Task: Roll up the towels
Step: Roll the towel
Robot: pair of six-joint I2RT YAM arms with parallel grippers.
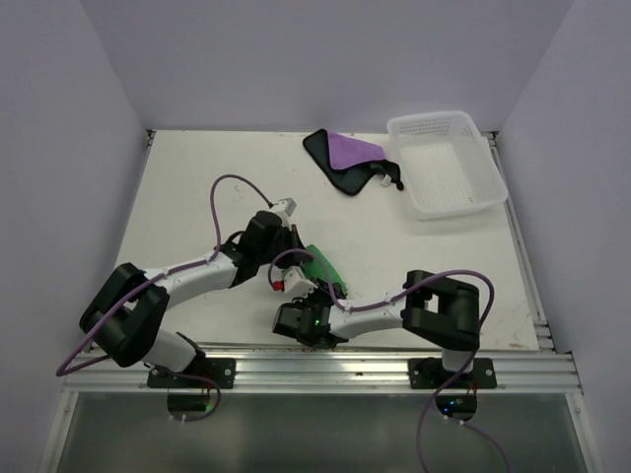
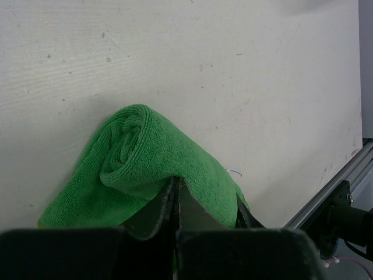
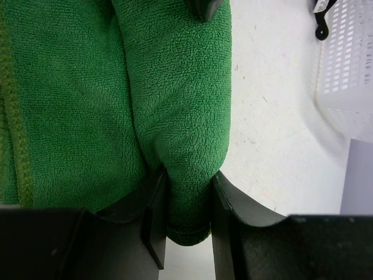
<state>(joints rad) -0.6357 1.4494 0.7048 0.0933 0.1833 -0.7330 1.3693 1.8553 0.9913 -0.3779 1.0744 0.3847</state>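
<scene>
Left gripper (image 2: 176,185): jaws fully together, tips set against the near edge of the green towel (image 2: 148,157). I cannot tell whether any cloth is caught between them.

Right gripper (image 3: 187,178): jaws partly apart and clamped on a thick fold of that same towel, with the fold's hem showing between my fingers (image 3: 152,217).

The green towel lies on the table (image 1: 197,187) near the front edge, between my two wrists. One end is curled into a loose roll with the spiral visible; the rest is bunched in thick folds.

The purple towel (image 1: 352,151) lies at the far side, crumpled, with its black backing turned up along the edges. It is just beside the left wall of the white lattice basket (image 1: 436,118). Whether its black tab touches that wall I cannot tell.

Both towels lie outside the basket, on the table.
</scene>
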